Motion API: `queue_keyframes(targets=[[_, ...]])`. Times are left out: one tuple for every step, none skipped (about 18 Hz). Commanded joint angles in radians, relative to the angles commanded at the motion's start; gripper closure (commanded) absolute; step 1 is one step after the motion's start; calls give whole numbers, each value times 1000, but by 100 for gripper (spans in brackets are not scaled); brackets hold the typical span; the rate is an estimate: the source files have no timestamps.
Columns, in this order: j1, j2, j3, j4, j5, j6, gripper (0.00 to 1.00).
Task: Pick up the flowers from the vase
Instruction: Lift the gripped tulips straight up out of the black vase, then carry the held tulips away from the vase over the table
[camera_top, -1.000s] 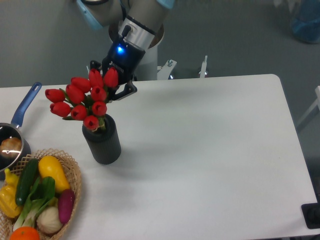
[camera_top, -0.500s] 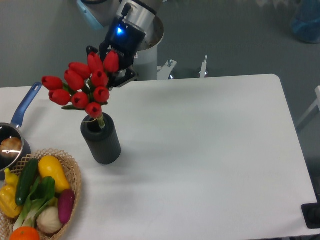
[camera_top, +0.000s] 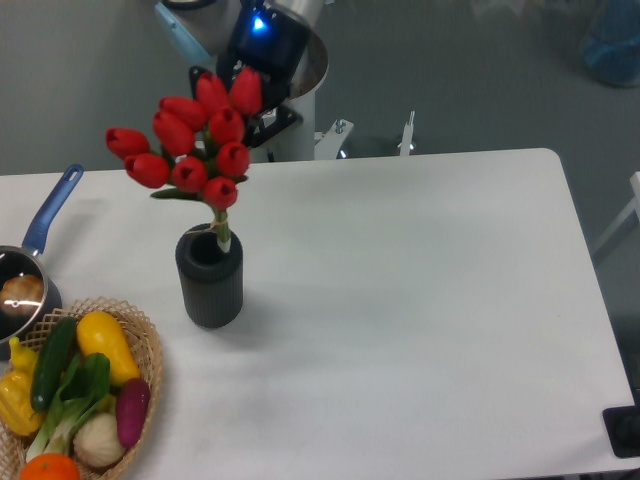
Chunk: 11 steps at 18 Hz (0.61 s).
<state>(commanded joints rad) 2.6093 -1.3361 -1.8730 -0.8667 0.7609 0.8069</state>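
The flowers (camera_top: 195, 145), a bunch of red tulip buds with green leaves, are lifted high, with only the pale stem ends (camera_top: 222, 236) reaching the mouth of the vase (camera_top: 210, 279). The vase is a dark grey ribbed cylinder standing slightly tipped on the white table. My gripper (camera_top: 250, 108) sits behind the top of the bunch, mostly hidden by the buds, and appears shut on the flowers. Its fingertips are hidden from view.
A wicker basket (camera_top: 146, 342) of colourful vegetables sits at the front left corner. A blue-handled saucepan (camera_top: 30, 262) lies at the left edge. The robot base (camera_top: 300, 110) stands behind the table's far edge.
The gripper and the flowers have risen and shifted slightly right. The stems have drawn nearly out of the vase, which has tipped a little to the right.
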Motion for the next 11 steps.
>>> queue_keyframes(targets=[[-2,0,3,0,0,-2,100],[-2,0,6,-2,0,-2,100],[-3,0,6,-2,0,-2,100],[-2,-2,5,-2,0,-2,100],[2,-3,5,-2,2,0,100],[11,-3,5,-2,2,0,100],[30,-6,3,0,2,2,100],[52,-8,-4,0,3,8,100],[73,-11,-12,2,9,15,100],[90,-14,-15,3,29,23,100],[110,-20,-15,3,60,43,100]])
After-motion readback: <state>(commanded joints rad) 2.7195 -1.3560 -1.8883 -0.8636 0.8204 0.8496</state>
